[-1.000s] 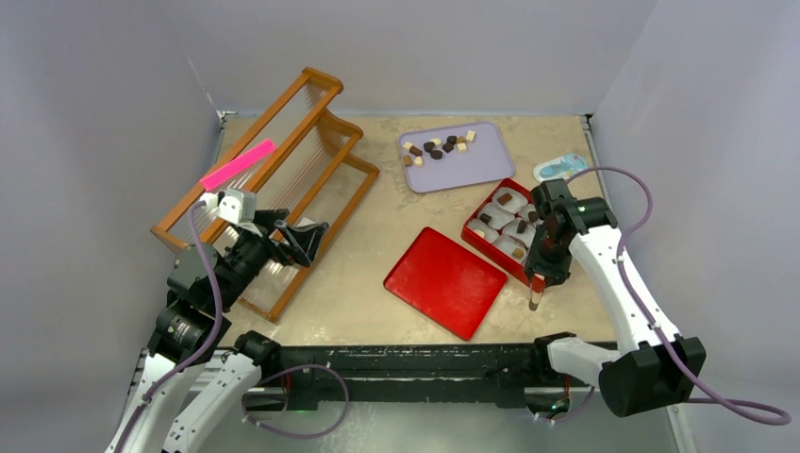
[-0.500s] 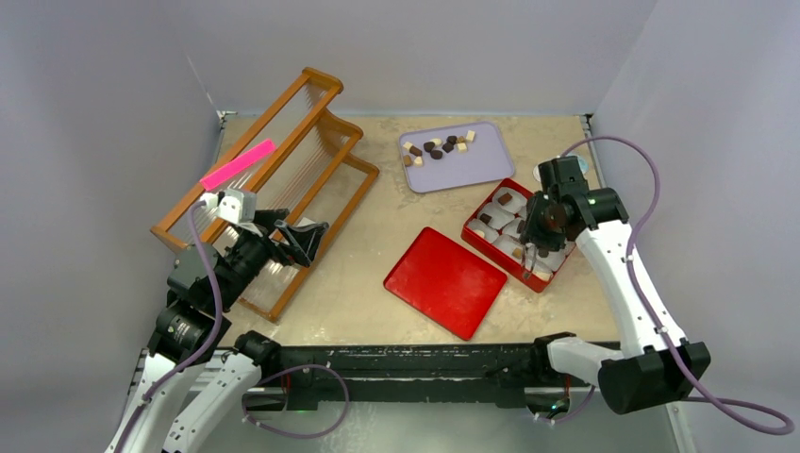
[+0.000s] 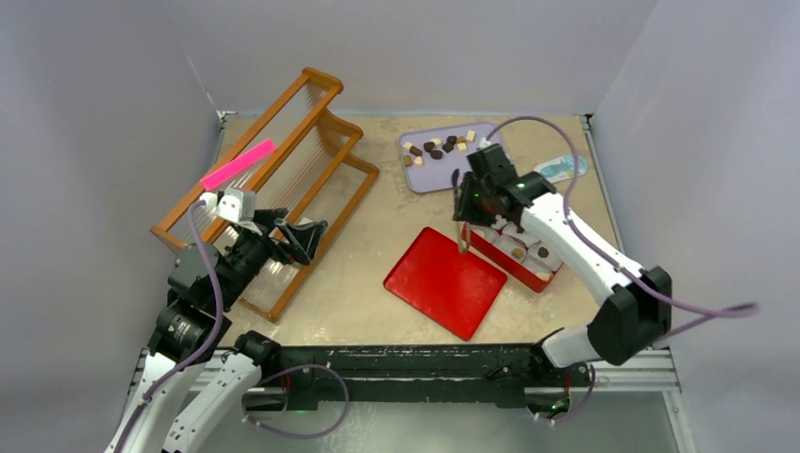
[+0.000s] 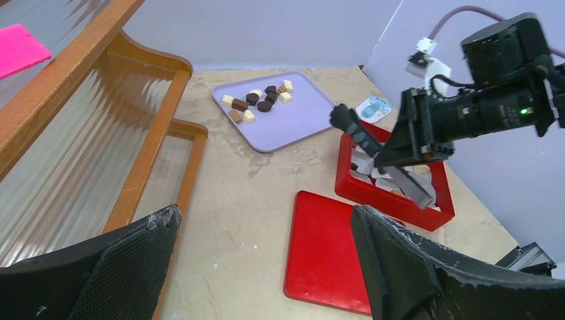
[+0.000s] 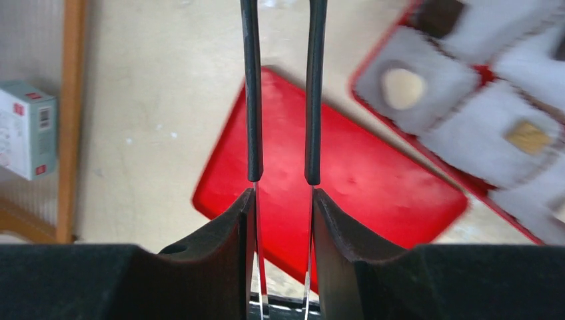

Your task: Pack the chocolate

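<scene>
Two claws, one busy.

Top view: my right claw [image 3: 462, 209] clamps tweezers [image 3: 460, 241], joined end over the far edge of the red lid [image 3: 443, 281], just left of the red box [image 3: 530, 275]. Loose chocolate [image 3: 436, 147] sits on the purple tray [image 3: 491, 168], farther off. A few pieces are in the box's cups. My left claw [image 3: 300, 236] hangs by the wooden rack [image 3: 283, 142], well apart.

Left wrist view: left claw [image 4: 265, 213] is wide and empty. My right arm hangs low over the box's left corner. Risk: swinging to the tray, I clip that wall and shift the box or jolt seated pieces.

Right wrist view: tweezers [image 5: 252, 100] show a narrow gap at the tips, nothing between. Risk: tray pieces lie bunched, some touching. Thin tips may shove neighbours or pinch off-centre, and a piece could pop out over the lid.
</scene>
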Tool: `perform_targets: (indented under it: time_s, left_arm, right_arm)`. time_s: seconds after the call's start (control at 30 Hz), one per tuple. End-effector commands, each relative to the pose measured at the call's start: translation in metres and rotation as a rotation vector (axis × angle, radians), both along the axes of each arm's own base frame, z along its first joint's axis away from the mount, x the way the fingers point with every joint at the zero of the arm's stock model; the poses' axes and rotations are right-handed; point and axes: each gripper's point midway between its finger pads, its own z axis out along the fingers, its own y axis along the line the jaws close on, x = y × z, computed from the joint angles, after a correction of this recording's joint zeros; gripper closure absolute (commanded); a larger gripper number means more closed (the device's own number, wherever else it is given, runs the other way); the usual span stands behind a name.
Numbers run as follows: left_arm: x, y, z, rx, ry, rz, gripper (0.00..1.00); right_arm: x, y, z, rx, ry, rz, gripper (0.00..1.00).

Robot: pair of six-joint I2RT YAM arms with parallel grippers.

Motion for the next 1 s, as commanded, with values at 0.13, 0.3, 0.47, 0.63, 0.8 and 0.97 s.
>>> perform_targets:
  time_s: [0.13,0.3,0.47,0.63,0.8,0.97]
  left_arm:
    - [0.005,0.007,-0.002,0.021,-0.004,0.046,0.03]
    - [0.003,0.009,0.001,0.016,-0.012,0.051,0.03]
    - [0.004,0.014,0.002,0.01,-0.016,0.079,0.03]
    - [0.004,0.018,0.004,0.006,-0.021,0.099,0.03]
    - [0.004,0.019,0.004,0.004,-0.021,0.104,0.03]
    - [0.004,0.02,0.004,0.005,-0.022,0.109,0.03]
  right_arm:
    - [0.032,0.118,-0.012,0.147,-0.051,0.02,0.65]
    - [0.029,0.155,-0.037,0.128,-0.017,-0.022,0.63]
    - [0.026,0.186,-0.059,0.152,0.006,-0.028,0.62]
    - [0.027,0.206,-0.082,0.114,0.053,-0.038,0.6]
    - [0.025,0.218,-0.094,0.114,0.097,-0.069,0.57]
    - [0.016,0.222,-0.105,0.098,0.116,-0.088,0.5]
